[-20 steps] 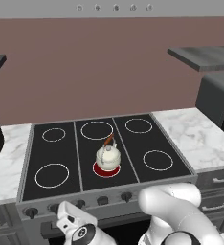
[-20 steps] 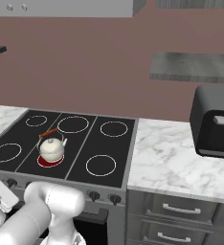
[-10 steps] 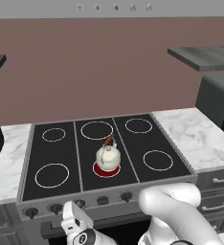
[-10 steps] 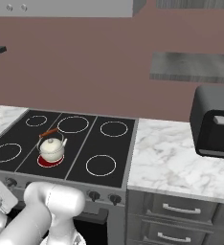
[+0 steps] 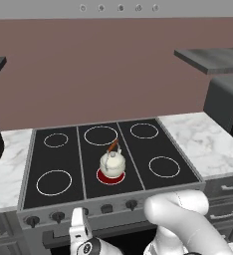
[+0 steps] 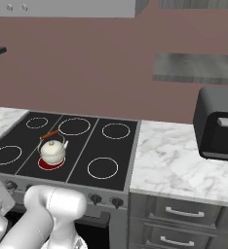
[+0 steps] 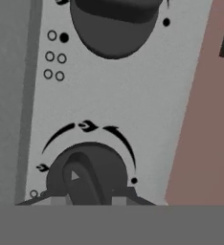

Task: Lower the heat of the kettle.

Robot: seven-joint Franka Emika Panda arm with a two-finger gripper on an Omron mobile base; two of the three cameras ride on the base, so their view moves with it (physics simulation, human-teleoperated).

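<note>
A: What do you see from the left base camera?

B: The kettle [image 5: 112, 163] stands on the stove [image 5: 44, 154], on the near middle burner [image 5: 110, 176], which glows red under it. Its brown handle leans toward the far right. The knobs sit in a row along the front of the stove. The gripper [image 5: 80, 230] is low, at the front panel, just near the second knob [image 5: 58, 216] from the left. At the far right a dark toaster [image 5: 227, 107] stands on the marble counter [image 5: 208, 149].

A: And from the right base camera?

B: The same kettle [image 6: 52, 151] is on the red burner [image 6: 49, 164], in the middle column at the near side. The white arm [image 6: 47, 214] bends down in front of the stove. The toaster [image 6: 216, 124] is on the counter to the right, well apart from the kettle. Drawers [image 6: 184, 214] are under that counter.

A: What does the hand camera give?

B: A dark knob [image 7: 87, 174] on the grey panel [image 7: 133, 95] is very close. The two finger tips [image 7: 56, 198] are on both sides of its lower part, so the gripper is clamped on this knob. Small flame marks curve above it. Another knob [image 7: 114, 24] is further along the panel.
</note>
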